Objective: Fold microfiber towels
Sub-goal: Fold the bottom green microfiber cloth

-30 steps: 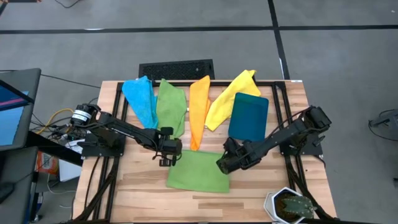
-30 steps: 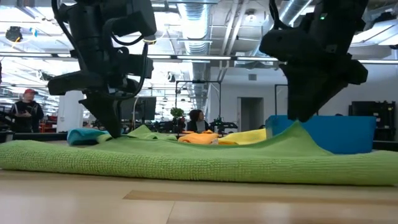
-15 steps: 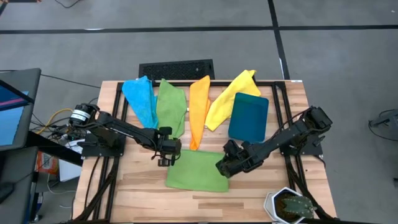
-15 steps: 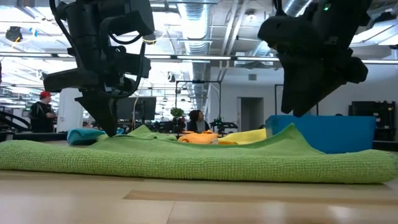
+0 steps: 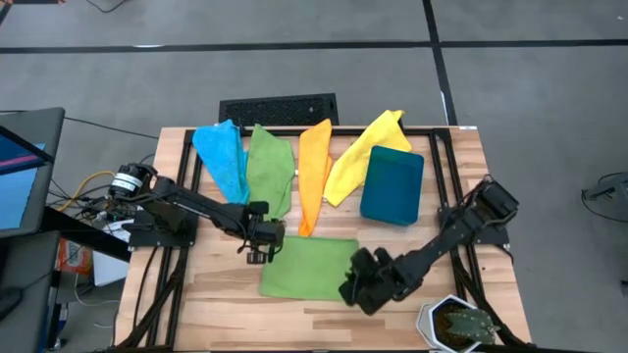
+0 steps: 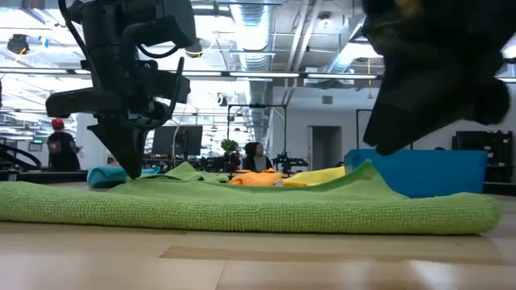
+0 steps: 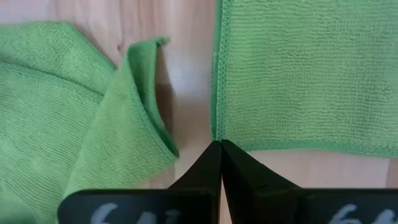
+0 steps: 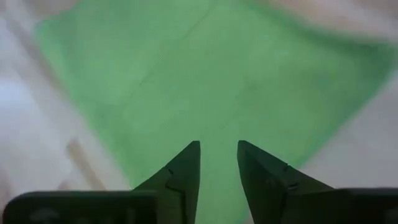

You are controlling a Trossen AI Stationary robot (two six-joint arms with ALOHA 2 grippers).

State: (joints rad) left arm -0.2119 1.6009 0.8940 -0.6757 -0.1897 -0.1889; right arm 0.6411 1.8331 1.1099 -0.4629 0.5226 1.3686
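High view is showing the green towel (image 5: 309, 268) lying flat on the front half of the table (image 5: 196, 304), a rectangle with its long axis running left to right and its short edges facing my two arms. I am judging this as an early step of the fold: the cloth is already folded over once in two layers, with the fold along its near side. My left pincer (image 5: 257, 257) is sitting at the towel's far left corner; in the left wrist view its fingers (image 7: 217, 163) are pressed fully together with the hemmed corner (image 7: 215, 134) just at their tips, and I cannot tell whether any cloth is actually pinched between them. My right pincer (image 5: 351, 291) is hovering over the near right corner, jaws partly apart with green pile showing in the gap in the right wrist view, nothing gripped. Next move, as I read it, is calling for a firm hold on the right side, then a matched carry so one edge lands square on the opposite one. Behind, four waiting towels are fanning out along the back: blue (image 5: 222, 157), a second green (image 5: 269, 167), orange (image 5: 314, 172), yellow (image 5: 361, 152), with the teal bin (image 5: 392, 183) beside the yellow one.
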